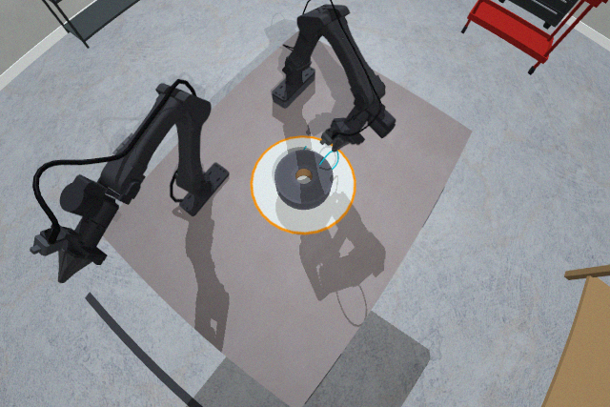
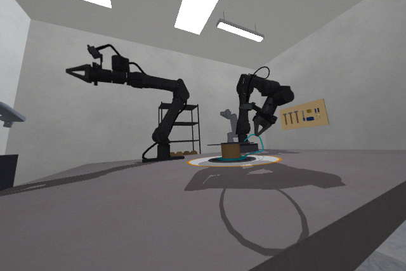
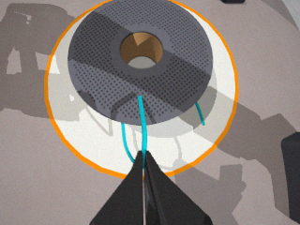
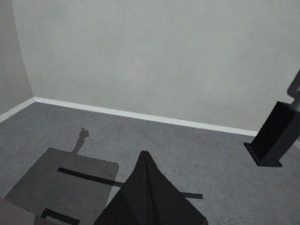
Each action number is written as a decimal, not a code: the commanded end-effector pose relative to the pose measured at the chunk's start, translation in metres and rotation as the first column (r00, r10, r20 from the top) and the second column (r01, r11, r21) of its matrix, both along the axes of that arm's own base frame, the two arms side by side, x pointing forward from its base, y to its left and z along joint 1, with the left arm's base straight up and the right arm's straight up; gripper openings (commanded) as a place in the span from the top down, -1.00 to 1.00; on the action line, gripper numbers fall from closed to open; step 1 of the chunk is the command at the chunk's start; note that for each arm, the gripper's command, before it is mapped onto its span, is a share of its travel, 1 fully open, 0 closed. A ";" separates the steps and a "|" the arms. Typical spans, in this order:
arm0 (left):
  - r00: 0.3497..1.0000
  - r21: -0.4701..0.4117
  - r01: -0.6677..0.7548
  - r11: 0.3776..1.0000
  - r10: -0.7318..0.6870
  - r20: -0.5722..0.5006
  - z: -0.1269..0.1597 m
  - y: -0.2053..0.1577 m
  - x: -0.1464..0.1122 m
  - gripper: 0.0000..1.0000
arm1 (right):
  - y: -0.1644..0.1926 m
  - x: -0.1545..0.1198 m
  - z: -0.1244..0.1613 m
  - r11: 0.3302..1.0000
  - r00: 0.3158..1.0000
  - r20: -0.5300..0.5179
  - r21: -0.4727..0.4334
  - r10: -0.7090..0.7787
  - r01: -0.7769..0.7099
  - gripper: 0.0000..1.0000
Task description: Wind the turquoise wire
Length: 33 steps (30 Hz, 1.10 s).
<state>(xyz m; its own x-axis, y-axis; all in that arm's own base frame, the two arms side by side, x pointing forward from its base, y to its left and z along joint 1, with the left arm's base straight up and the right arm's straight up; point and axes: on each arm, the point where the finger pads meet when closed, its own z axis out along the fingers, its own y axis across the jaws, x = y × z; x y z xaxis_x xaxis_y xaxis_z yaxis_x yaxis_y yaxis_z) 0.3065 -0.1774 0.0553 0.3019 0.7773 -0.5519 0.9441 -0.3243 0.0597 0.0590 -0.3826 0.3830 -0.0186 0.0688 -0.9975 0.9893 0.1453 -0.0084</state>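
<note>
Reel: a dark grey spool lies flat on the worktop, inside the orange-edged painted ring.
Upper flange: round and flat, dotted with small dark holes around a plain band at the central opening.
Core: tan-brown, seen between the flanges in the exterior view and through the opening from above.
Turquoise wire: thin and bright, it lies low around the core, bows out beyond the flanges and bends up to the left jaws; one end reaches back above the upper flange.
Second stretch: a short turquoise length shows past the flange's edge in the left wrist view; the number of turns cannot be told.
Left jaws: pinched narrow on the wire, above the ring.
Right jaws: closed together with nothing between them, well apart from the reel.
</note>
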 end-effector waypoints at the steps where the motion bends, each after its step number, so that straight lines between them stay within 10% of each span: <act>1: 0.999 -0.100 0.035 0.994 -0.032 0.028 0.014 -0.011 -0.001 1.00 | 0.005 -0.001 0.024 0.998 1.000 0.019 -0.069 0.006 -0.004 1.00; 33: 0.999 -0.151 0.029 0.988 -0.027 0.017 0.003 -0.004 -0.004 1.00 | 0.005 -0.001 0.024 0.998 1.000 0.019 -0.069 0.006 -0.004 1.00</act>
